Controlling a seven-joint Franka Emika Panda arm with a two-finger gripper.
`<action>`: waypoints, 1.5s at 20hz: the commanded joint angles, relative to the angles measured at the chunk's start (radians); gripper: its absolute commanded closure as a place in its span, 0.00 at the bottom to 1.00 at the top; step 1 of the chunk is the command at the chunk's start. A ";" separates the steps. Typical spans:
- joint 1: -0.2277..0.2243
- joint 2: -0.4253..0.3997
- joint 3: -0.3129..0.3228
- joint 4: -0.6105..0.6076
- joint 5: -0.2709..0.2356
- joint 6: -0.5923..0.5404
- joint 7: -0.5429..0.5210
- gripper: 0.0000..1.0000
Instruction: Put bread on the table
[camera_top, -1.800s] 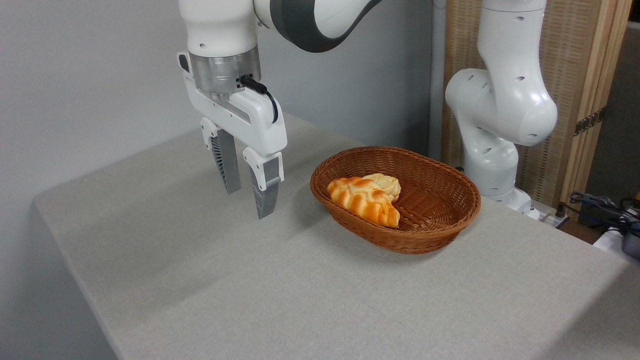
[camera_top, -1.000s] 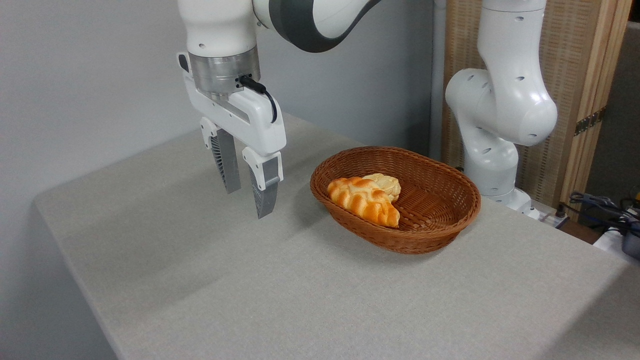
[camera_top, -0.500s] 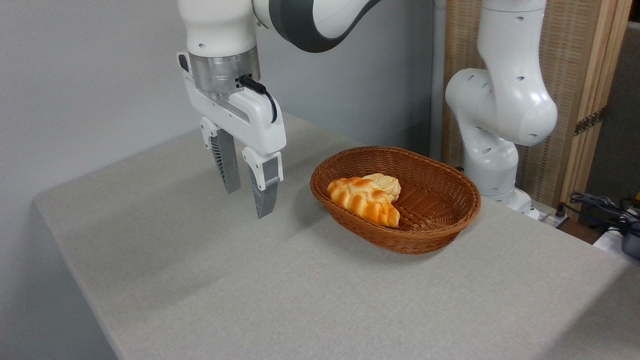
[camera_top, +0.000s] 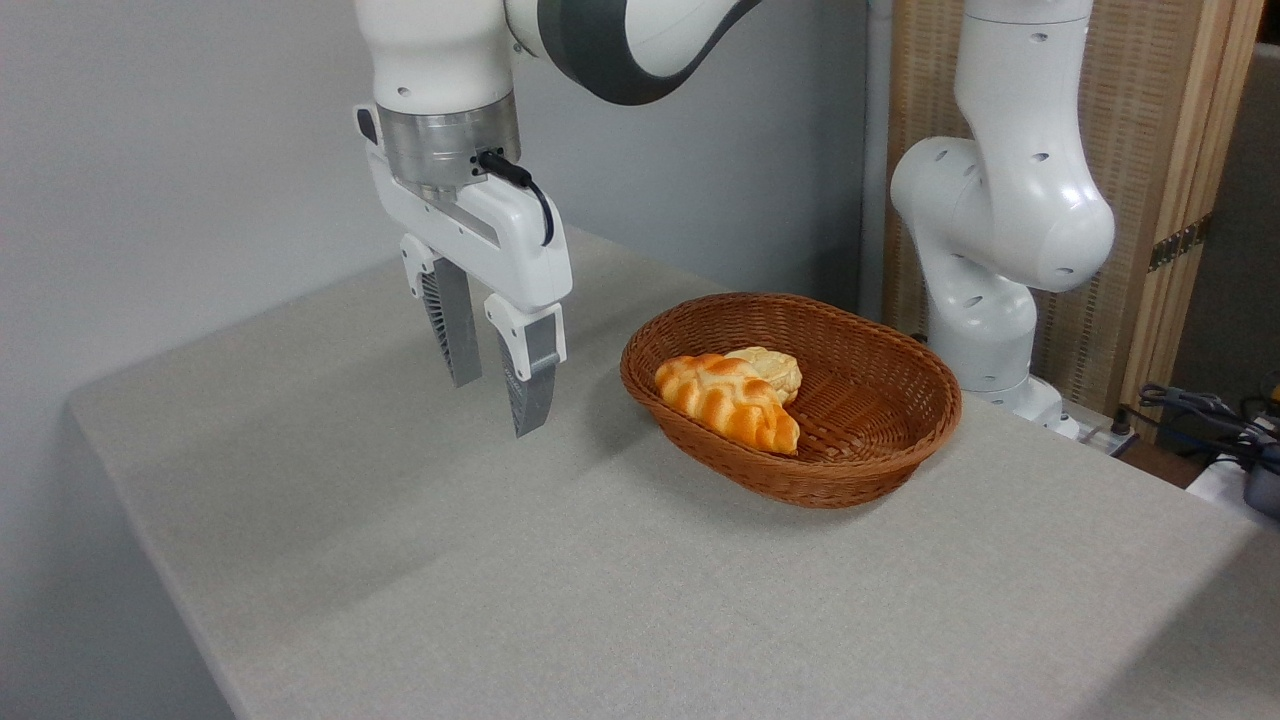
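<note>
The bread (camera_top: 772, 368), a small pale-golden bun, lies inside a brown wicker basket (camera_top: 880, 470), half hidden behind a longer braided orange-glazed loaf (camera_top: 727, 402). My gripper (camera_top: 494, 408) hangs above the grey table (camera_top: 500, 560), well to the left of the basket. Its fingers point down, stand apart and hold nothing.
The arm's white base (camera_top: 990, 260) rises behind the basket at the right. A grey wall runs along the table's far side, with a wooden screen (camera_top: 1150, 150) at the back right. Cables (camera_top: 1210, 415) lie off the table's right end. The table edge falls away at the left.
</note>
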 joint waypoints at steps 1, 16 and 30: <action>-0.005 0.007 0.003 0.014 -0.006 -0.032 0.003 0.00; -0.031 -0.042 0.001 -0.052 -0.006 -0.115 0.004 0.00; -0.035 -0.295 0.003 -0.327 0.052 -0.398 0.113 0.00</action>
